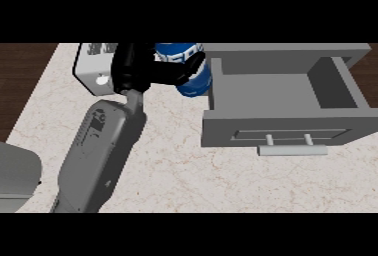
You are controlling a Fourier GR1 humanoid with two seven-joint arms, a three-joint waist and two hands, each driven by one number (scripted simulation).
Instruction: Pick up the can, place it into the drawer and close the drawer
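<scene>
Beside open drawer (284,92): left hand (148,67) clasping can (190,75); white box (94,67) behind.

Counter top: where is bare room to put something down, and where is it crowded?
Bare marble counter lies in front of the drawer, right of the forearm. The open drawer's inside is bare too. It is crowded at the back left: the hand is curled round the blue can, next to a white box.

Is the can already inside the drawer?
No. The can is outside the open drawer, left of its wall, with the left hand curled round it.
</scene>
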